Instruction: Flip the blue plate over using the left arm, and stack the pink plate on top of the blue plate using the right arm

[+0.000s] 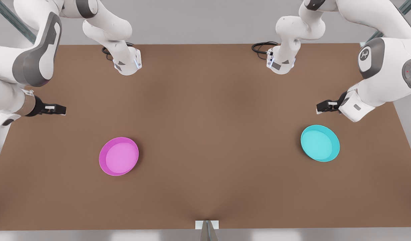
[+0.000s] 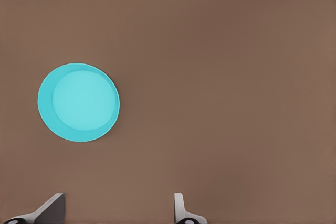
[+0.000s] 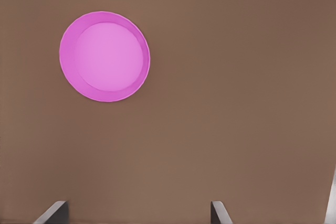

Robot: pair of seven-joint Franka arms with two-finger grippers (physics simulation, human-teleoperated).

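From where the front camera stood, the brown table (image 1: 205,134) carried two plates well apart. The pink plate (image 1: 118,156) lay hollow side up toward the front view's left, and the blue plate (image 1: 320,143) lay the same way up toward the front view's right. The left gripper (image 1: 321,107) hung near the blue plate, on its far side and off the tabletop; the right gripper (image 1: 60,109) hung farther from the pink plate, inside the table's edge. From this angle I could not tell how either pair of fingers stood.

Through the left wrist camera, the blue plate (image 2: 79,102) sat flat on bare table, its raised rim ringing a paler floor. Two fingertips (image 2: 50,208) of the left gripper (image 2: 118,209) stood wide apart with nothing between them, off to one side of the plate and not over it.

Through the right wrist camera, the pink plate (image 3: 104,56) sat equally flat and untouched. The right gripper (image 3: 139,212) showed its fingertips (image 3: 52,212) spread and empty, clear of the plate.

Both plates looked like thin, stiff plastic: light, likely slick, and prone to skid if nudged sideways. The rim seemed the only purchase, one finger inside and one outside the wall. For the flip I would judge that a firm pinch on the blue rim would be needed, since a shallow grip could let it pivot or slip.
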